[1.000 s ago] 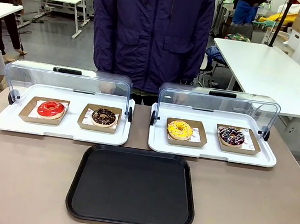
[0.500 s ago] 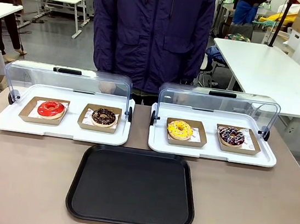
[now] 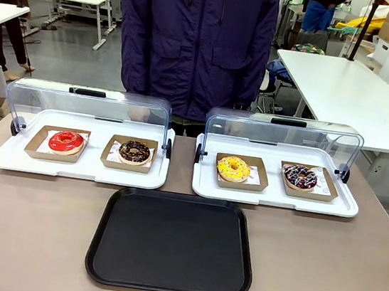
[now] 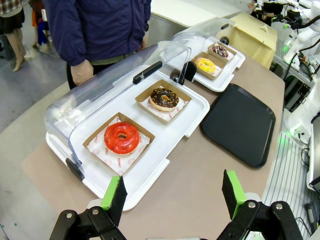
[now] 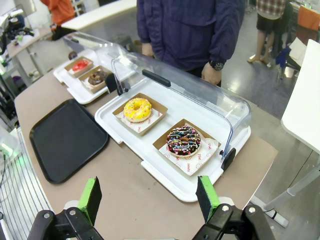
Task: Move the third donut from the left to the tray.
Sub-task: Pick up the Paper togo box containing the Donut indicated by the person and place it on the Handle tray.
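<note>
Yellow donut [image 3: 233, 168] sits in its holder [image 3: 259, 183]; left gripper [image 4: 173, 187], right gripper [image 5: 148, 194] — both agape, bases cropped.

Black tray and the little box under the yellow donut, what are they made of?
The black tray looks like hard plastic: smooth, dull sheen, moulded raised rim. The holder under the yellow donut looks like brown cardboard: matte, thin folded-up sides.

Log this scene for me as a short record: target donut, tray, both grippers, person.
target: yellow donut, in its cardboard holder on the right white tray, clear cover swung back
destination: black tray, nothing on it, nearer the robot
left gripper: open, holding nothing
right gripper: open, holding nothing
person: standing at the far side
</note>
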You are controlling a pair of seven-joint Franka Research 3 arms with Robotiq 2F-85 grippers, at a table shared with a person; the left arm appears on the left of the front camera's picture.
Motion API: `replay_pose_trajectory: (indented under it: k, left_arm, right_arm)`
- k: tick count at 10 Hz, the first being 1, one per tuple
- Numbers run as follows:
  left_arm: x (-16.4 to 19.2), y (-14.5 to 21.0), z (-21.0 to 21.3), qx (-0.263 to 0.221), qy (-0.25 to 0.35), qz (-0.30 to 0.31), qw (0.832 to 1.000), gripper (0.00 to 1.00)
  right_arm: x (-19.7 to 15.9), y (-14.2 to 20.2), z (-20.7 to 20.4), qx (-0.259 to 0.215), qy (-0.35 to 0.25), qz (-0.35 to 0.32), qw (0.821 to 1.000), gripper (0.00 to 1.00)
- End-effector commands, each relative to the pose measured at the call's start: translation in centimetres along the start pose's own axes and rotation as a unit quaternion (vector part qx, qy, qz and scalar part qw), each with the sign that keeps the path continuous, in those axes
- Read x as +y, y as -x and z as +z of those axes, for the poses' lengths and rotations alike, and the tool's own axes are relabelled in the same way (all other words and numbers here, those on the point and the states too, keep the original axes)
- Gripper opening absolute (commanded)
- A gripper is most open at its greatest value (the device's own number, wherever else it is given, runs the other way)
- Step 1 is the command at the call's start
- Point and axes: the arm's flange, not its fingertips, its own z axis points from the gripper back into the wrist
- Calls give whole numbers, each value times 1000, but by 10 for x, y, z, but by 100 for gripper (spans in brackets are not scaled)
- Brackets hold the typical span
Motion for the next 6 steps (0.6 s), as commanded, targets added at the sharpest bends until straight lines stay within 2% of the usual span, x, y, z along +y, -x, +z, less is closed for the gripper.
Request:
replay_pose_trajectory:
  k: [1, 6]
  left_arm:
    - [-1, -1, 0, -4, 4, -6, 1000, 100]
    - [-1, -1, 0, -4, 4, -6, 1000, 100]
  right_arm:
    - [-3, -3, 0, -14, -2, 11, 1000, 100]
    - [-3, -3, 0, -14, -2, 11, 1000, 100]
